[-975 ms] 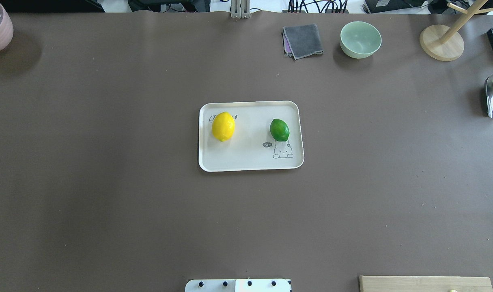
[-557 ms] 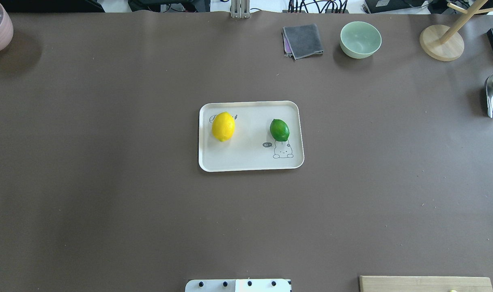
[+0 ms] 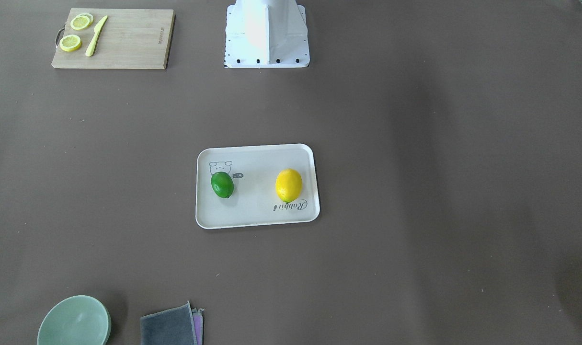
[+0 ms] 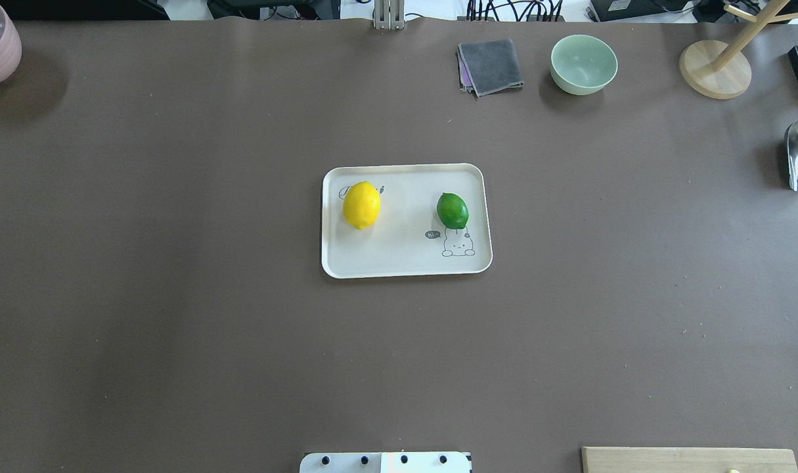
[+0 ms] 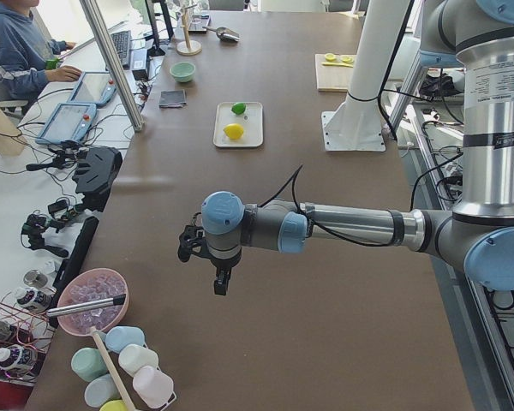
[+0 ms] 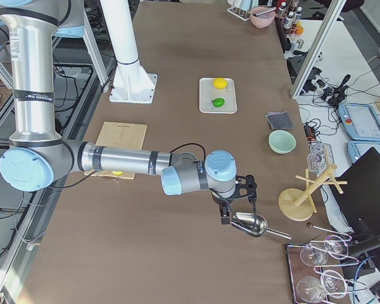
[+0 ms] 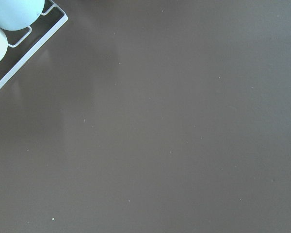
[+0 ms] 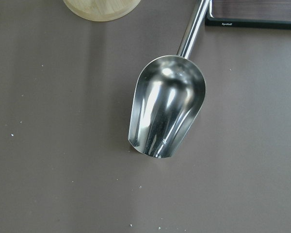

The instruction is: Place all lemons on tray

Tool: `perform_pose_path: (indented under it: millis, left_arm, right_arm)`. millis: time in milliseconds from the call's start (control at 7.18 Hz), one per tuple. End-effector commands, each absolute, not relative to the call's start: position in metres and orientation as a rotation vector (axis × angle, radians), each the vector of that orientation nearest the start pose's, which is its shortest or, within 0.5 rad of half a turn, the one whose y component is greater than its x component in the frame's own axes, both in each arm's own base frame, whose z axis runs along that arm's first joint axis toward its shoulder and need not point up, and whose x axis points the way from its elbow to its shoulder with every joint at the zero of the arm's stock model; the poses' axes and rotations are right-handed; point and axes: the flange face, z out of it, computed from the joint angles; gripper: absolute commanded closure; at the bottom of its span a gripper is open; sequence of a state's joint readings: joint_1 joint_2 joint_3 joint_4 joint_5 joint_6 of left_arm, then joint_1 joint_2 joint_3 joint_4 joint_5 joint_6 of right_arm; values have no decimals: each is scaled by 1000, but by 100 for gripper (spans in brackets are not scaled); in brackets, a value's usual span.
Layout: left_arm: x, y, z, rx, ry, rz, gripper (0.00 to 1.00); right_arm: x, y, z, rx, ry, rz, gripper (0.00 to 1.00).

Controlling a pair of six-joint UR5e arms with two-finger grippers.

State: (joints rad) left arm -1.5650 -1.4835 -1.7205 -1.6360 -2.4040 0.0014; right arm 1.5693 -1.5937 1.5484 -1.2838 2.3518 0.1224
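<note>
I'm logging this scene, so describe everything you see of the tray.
The tray is a flat off-white rectangle with rounded corners and a low raised rim, plastic-looking, printed with a cartoon animal and "Rabbit" script. It lies flat at the middle of the brown table. The yellow lemon and green lemon rest on it, apart.

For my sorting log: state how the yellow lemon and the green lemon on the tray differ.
Colour: the yellow lemon is bright yellow, the green lemon glossy green.
Size: the yellow lemon looks somewhat larger than the green lemon.
Place: the yellow lemon partly covers the script on the tray toward the robot's left; the green lemon overlaps the top of the cartoon drawing toward its right.
Both are whole, oval, lying on the tray, apart.
</note>
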Motion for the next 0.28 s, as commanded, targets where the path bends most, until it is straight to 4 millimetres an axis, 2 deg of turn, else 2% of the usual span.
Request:
perform_pose_path:
  millis: [0, 139]
  left_arm:
    - [-58, -460, 616, 121, 829, 59, 2]
    - [-58, -461, 615, 124, 830, 61, 2]
  right_arm:
    - [62, -497, 648, 184, -794, 17, 0]
    - [62, -497, 649, 180, -794, 18, 0]
